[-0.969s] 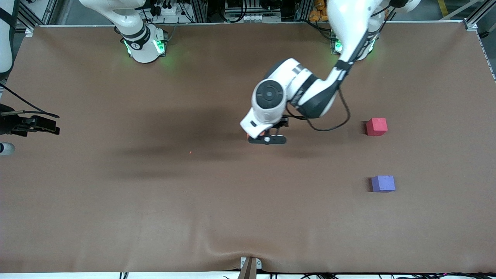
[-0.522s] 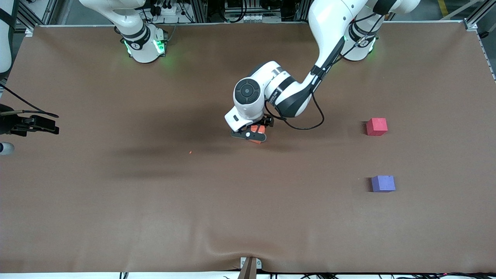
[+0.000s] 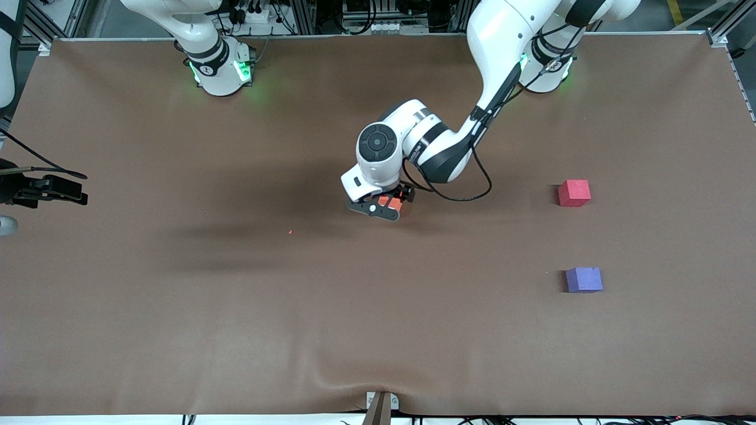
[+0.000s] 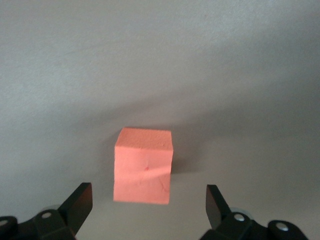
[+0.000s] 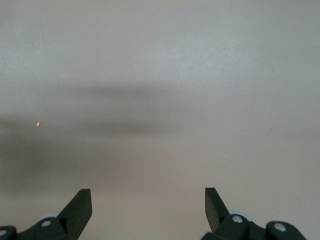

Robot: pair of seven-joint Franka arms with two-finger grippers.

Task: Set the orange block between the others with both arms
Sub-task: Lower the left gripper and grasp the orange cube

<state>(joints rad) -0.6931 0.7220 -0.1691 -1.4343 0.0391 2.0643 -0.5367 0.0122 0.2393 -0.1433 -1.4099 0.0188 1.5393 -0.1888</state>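
Block: the orange block [image 4: 143, 165] sits on the table below your left gripper [image 4: 145, 210] fingers (spread wide, nothing gripped).
Right gripper [image 5: 147, 210]: spread wide, empty, waiting.

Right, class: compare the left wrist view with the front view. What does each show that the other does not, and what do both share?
Only the left wrist view shows clearly that the left gripper's fingers are open, apart from the orange block.

Only the front view shows the pinkish-red cube, the purple-blue cube, nearer the camera, and both arm bases.

Both show the orange block and the brown table.
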